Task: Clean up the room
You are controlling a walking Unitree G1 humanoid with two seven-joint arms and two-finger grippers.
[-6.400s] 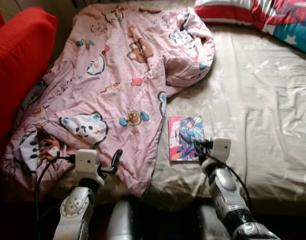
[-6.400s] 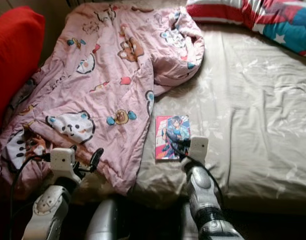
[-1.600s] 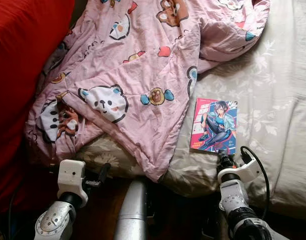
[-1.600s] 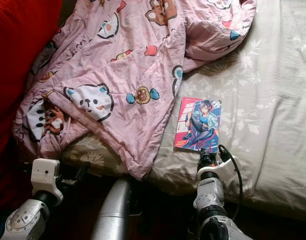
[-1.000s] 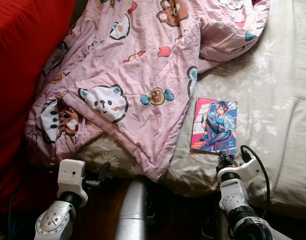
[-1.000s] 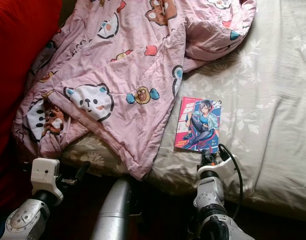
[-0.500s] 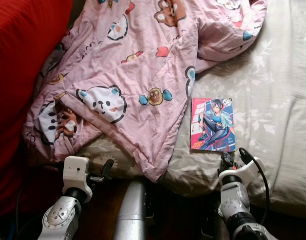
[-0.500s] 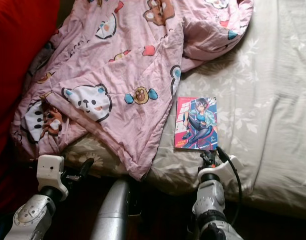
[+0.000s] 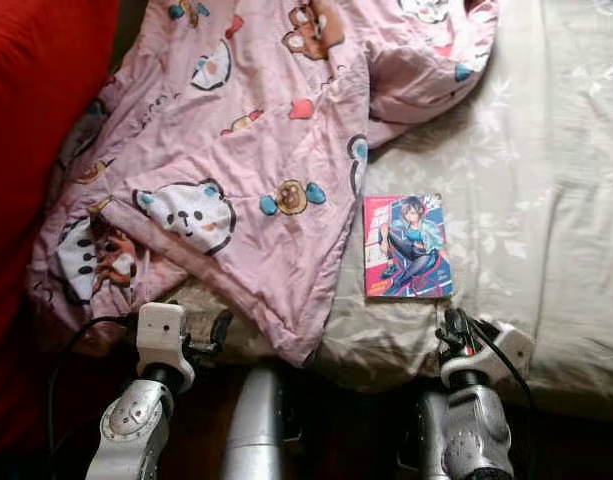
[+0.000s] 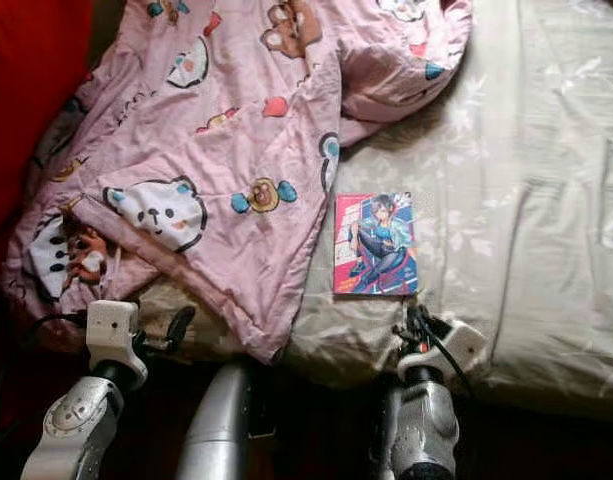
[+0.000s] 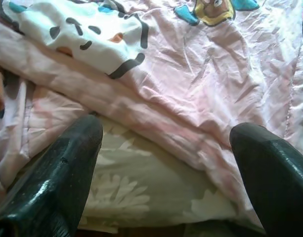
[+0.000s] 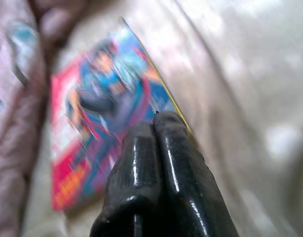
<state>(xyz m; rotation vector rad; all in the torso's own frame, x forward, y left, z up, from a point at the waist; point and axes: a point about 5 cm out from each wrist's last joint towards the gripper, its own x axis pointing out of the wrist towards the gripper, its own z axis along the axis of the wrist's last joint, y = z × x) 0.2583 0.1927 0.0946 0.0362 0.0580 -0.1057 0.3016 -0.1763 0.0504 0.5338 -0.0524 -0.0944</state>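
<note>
At the near edge of the bed, the left gripper [image 11: 161,163] hangs by the bed's side with its two black fingers spread wide (nothing is between them). Just ahead of it lie the near hem of the pink cartoon-print blanket [image 9: 256,150] and a strip of the pale beige flowered bed sheet [image 9: 526,200].

The right gripper [image 12: 153,128] is also at the near edge of the bed, further along to the right. Its two black fingers are pressed tight together and hold nothing. They point toward the thin comic book with a red and blue cover [image 9: 407,246], and the wrist view is too blurry to tell if the tips touch it.

The comic book lies flat on the sheet, close to the near edge of the bed. It sits just beside the right side of the blanket.

The blanket is rumpled and shows bears and other cartoon animals. It covers the left part of the bed and runs up to the far edge. A big red cushion [image 9: 36,130] stands along the left edge of the bed, next to the blanket.
</note>
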